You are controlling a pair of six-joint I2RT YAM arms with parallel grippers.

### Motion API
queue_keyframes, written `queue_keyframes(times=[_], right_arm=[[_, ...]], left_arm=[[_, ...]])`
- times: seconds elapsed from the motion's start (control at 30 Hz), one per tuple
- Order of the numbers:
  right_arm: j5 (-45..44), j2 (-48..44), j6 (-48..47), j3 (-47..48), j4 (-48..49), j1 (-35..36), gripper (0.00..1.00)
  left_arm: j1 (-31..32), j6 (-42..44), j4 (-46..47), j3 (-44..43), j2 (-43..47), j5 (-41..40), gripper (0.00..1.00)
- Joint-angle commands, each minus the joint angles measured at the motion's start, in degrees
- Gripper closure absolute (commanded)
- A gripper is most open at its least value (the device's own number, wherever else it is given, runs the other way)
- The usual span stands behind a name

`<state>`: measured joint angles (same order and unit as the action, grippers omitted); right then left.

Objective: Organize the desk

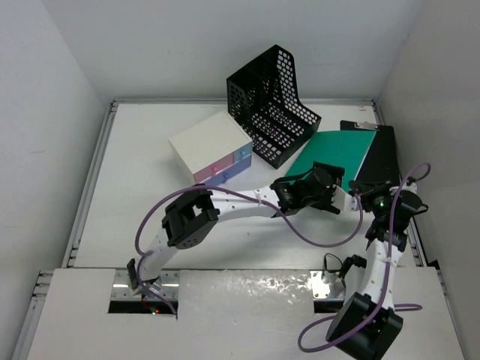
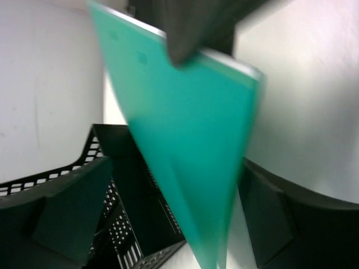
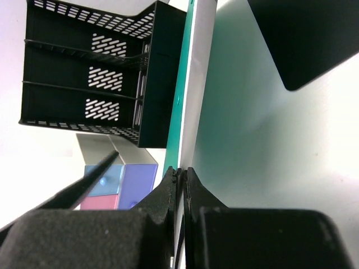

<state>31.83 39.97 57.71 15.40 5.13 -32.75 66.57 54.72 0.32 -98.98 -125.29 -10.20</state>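
Above the white desk (image 1: 150, 187) a thin green folder (image 1: 334, 154) is held tilted at the right, partly over a black clipboard (image 1: 381, 154). My right gripper (image 1: 365, 193) is shut on the folder's near edge; in the right wrist view the jaws (image 3: 180, 174) pinch the thin white-and-green edge (image 3: 188, 84). My left gripper (image 1: 330, 187) reaches over from the left and stands open. Its wide-apart fingers (image 2: 67, 207) flank a corner of the blurred folder (image 2: 190, 140) without touching it.
A black mesh file holder (image 1: 274, 105) stands at the back centre, right by the folder's far edge. A white drawer box (image 1: 214, 150) with pink and blue drawers sits left of it. Raised rails (image 1: 94, 172) border the desk, and walls close in on both sides.
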Motion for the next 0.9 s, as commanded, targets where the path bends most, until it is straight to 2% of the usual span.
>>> queue_keyframes(times=[0.0, 0.03, 0.13, 0.2, 0.33, 0.37, 0.4, 0.5, 0.57, 0.67, 0.77, 0.87], right_arm=[[2.4, -1.3, 2.2, 0.3, 2.0, 0.4, 1.00], [2.8, -1.3, 2.4, 0.4, 1.8, 0.3, 1.00], [4.4, -0.9, 2.9, 0.8, 2.1, 0.3, 1.00], [4.6, -0.9, 2.9, 0.9, 2.1, 0.3, 1.00], [5.1, 2.8, 2.2, 1.6, 1.9, 0.3, 0.99], [4.7, 4.1, 1.5, 2.0, 1.5, 0.3, 0.89], [4.1, 5.7, 0.7, 2.3, 1.2, 0.2, 0.58], [2.1, 13.2, -1.7, 2.4, 2.9, 0.2, 0.39], [1.5, 18.6, -2.4, 3.3, 5.7, 0.3, 0.35], [0.1, 22.7, -3.7, 5.2, 4.3, 0.3, 0.29], [-3.3, 23.0, -3.8, 5.1, 4.3, 0.3, 0.22], [-3.0, 28.2, -3.4, 6.4, 7.1, 0.3, 0.21]], left_arm=[[-0.1, 0.0, 8.1, -1.9, -2.3, -1.4, 0.18], [0.0, 0.4, 7.9, -1.7, -2.6, -0.9, 0.36], [0.0, 1.4, 6.9, -1.3, -3.3, 1.0, 0.57], [0.0, 1.4, 5.7, -1.3, -3.8, 1.2, 0.98], [0.0, 0.6, 6.3, 1.4, -2.0, 2.5, 1.00], [0.0, 0.3, 6.7, 1.9, -1.6, 2.5, 1.00], [0.0, 0.3, 7.1, 2.5, -1.2, 2.5, 1.00], [0.0, 1.1, 9.2, 5.7, 0.5, 2.8, 1.00], [0.0, 1.3, 9.6, 7.1, 1.2, 3.3, 1.00], [0.0, 1.3, 10.6, 7.7, 1.4, 2.7, 1.00], [0.0, 1.3, 10.8, 7.6, 1.5, 3.0, 1.00], [0.0, 1.4, 10.5, 8.3, 2.2, 4.0, 1.00]])
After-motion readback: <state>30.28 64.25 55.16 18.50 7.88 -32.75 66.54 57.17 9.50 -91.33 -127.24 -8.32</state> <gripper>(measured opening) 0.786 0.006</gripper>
